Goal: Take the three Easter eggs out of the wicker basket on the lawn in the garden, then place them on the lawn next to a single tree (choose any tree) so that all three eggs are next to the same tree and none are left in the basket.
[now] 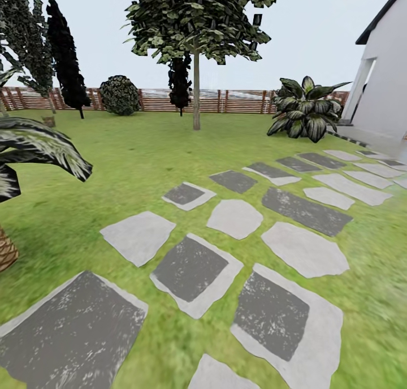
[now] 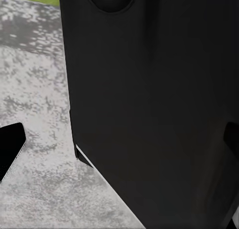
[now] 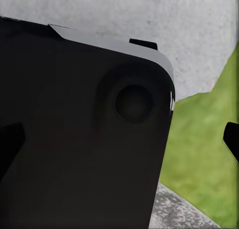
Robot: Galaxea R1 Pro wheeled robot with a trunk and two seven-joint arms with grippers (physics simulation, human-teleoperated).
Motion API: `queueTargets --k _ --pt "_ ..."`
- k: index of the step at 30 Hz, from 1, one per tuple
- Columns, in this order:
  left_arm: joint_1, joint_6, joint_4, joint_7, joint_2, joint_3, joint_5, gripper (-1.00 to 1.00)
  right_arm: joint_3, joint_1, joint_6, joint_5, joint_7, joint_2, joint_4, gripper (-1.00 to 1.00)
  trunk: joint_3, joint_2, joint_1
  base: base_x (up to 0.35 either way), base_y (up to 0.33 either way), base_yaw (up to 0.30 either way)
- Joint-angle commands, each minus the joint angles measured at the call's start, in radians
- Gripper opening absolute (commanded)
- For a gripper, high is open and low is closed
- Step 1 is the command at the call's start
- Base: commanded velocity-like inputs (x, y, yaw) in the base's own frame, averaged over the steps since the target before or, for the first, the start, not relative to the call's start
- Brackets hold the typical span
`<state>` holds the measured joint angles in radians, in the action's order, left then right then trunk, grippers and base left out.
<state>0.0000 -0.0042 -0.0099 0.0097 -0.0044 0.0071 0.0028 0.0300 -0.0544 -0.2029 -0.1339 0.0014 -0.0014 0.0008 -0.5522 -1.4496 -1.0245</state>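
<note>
Robot is in transit, head view looks out over the garden. Wide lawn [image 1: 141, 151] of short green grass, crossed by a path of grey stepping stones [image 1: 192, 270], light and dark slabs, running from the near foreground off toward the white house [image 1: 387, 78] at the right edge. A tree [image 1: 196, 89] with a pale grey-beige trunk and dark foliage flecked pale green stands on the grass in the middle distance, well beyond the stones. Behind it a brown slat fence [image 1: 243, 100] closes the yard. A thin black tree [image 1: 68, 67] stands far left near the fence, a round bush [image 1: 120, 95] just beside it. A broad-leaved plant [image 1: 305, 112] sits near the house corner. Big striped leaves [image 1: 39, 146] hang in at the near left edge.

Easter eggs and wicker basket: cannot place them from these frames.

Left wrist view: dark robot body panel [image 2: 154, 109] blocks most of the frame, grey speckled stone [image 2: 35, 104] beneath, black fingertips at both edges, left gripper [image 2: 119, 149] spread apart, nothing between.

Right wrist view: same dark panel [image 3: 84, 139], grey stone and grass [image 3: 199, 154] past it, right gripper [image 3: 119, 141] fingertips at opposite edges, released, grasping nothing.
</note>
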Motion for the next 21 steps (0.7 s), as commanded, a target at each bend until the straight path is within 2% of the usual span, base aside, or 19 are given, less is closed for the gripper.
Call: queueTargets --k 1,21 --pt "0.000 0.000 -0.001 0.001 0.000 0.001 0.000 1.00 0.002 -0.001 -0.003 -0.004 0.000 0.000 0.001 1.00 -0.001 0.000 -0.001 0.323 0.000 0.000" --pt "0.000 0.000 -0.001 0.001 0.000 0.001 0.000 1.00 0.002 -0.001 -0.003 -0.004 0.000 0.000 0.001 1.00 -0.001 0.000 -0.001 0.323 0.000 0.000"
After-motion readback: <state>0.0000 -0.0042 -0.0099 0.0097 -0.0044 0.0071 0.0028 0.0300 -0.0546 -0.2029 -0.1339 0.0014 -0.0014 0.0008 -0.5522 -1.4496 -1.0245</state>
